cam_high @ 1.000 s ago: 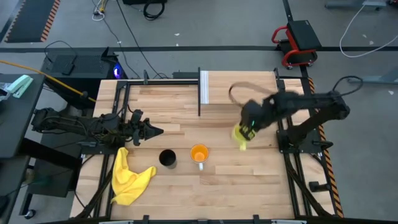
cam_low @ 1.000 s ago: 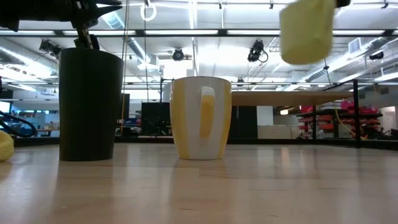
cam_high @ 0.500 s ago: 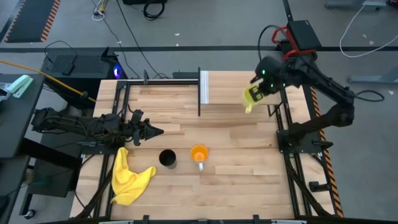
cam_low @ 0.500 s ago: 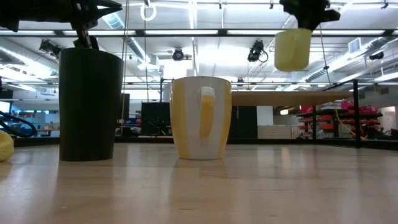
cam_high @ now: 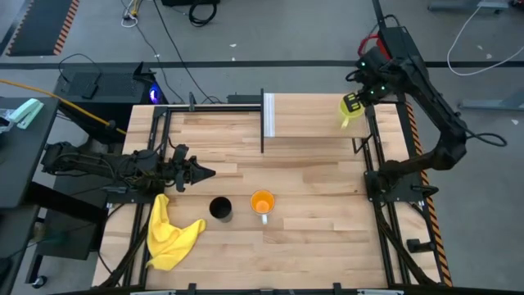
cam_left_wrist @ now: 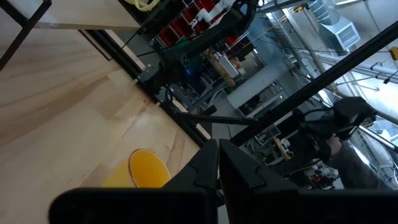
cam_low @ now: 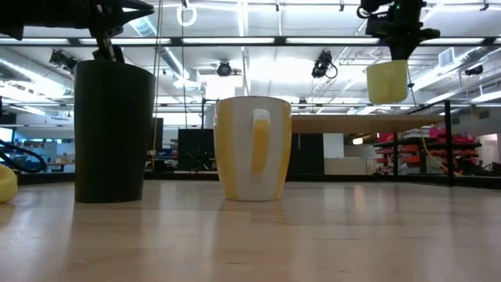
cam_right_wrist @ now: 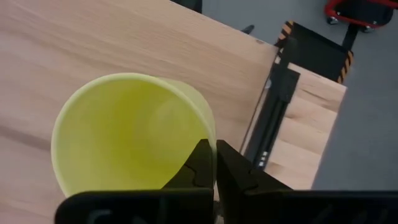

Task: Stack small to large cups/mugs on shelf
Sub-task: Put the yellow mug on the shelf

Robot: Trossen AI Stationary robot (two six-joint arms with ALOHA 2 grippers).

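Yellow-green mug (cam_high: 350, 111) in right gripper (cam_high: 357, 104), above shelf (cam_high: 315, 115).

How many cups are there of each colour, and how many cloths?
Yellow-green mug, held up by the right gripper: 1
Orange mug: 1
Black cup: 1
Yellow cloth: 1
Total: 4 things, 3 cups and 1 cloth.

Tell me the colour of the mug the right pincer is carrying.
Yellow-green mug, clearest in the right wrist view, with the right pincer clamped on its rim.
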